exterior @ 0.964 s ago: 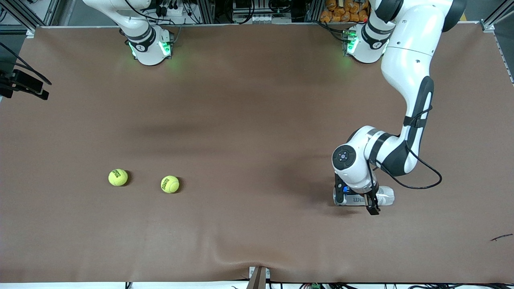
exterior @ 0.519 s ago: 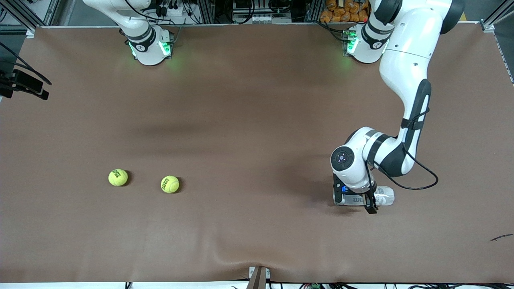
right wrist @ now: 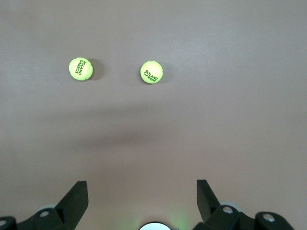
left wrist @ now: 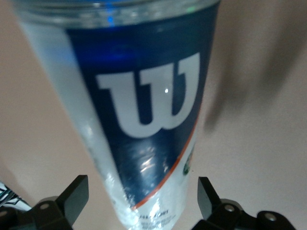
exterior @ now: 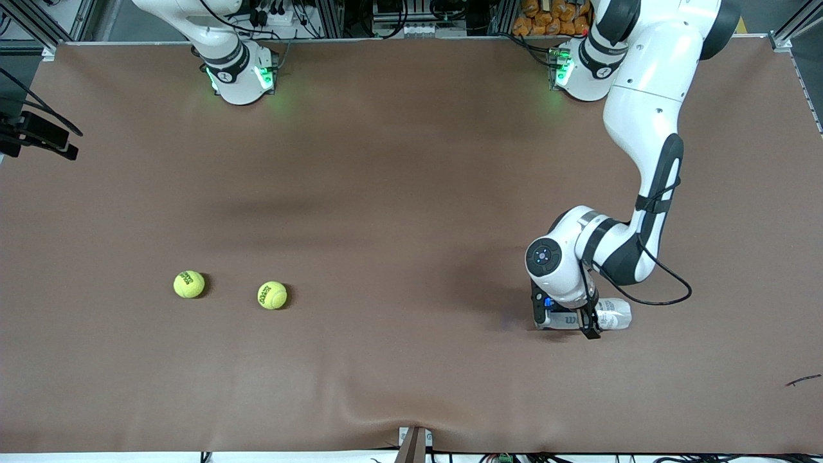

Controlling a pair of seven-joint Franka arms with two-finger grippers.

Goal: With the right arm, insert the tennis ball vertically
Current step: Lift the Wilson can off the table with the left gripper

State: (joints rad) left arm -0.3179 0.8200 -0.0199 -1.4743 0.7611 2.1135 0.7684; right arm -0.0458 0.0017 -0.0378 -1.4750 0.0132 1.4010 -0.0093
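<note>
Blue "W" label on clear tube (left wrist: pixel 144 110); "ROLAND GARROS" on balls (right wrist: pixel 151 72).

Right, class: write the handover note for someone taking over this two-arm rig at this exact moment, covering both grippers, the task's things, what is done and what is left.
Left gripper: open, low over the clear plastic tennis ball can with a blue label, which lies on its side on the brown table toward the left arm's end; fingers astride it, not closed.
Right gripper: open, empty, high over the table; that arm waits.
Two yellow-green felt tennis balls lie side by side, apart, toward the right arm's end.
Done: nothing inserted.
Left: probably grip and stand the can upright, then the right arm picks a ball and drops it in.
</note>
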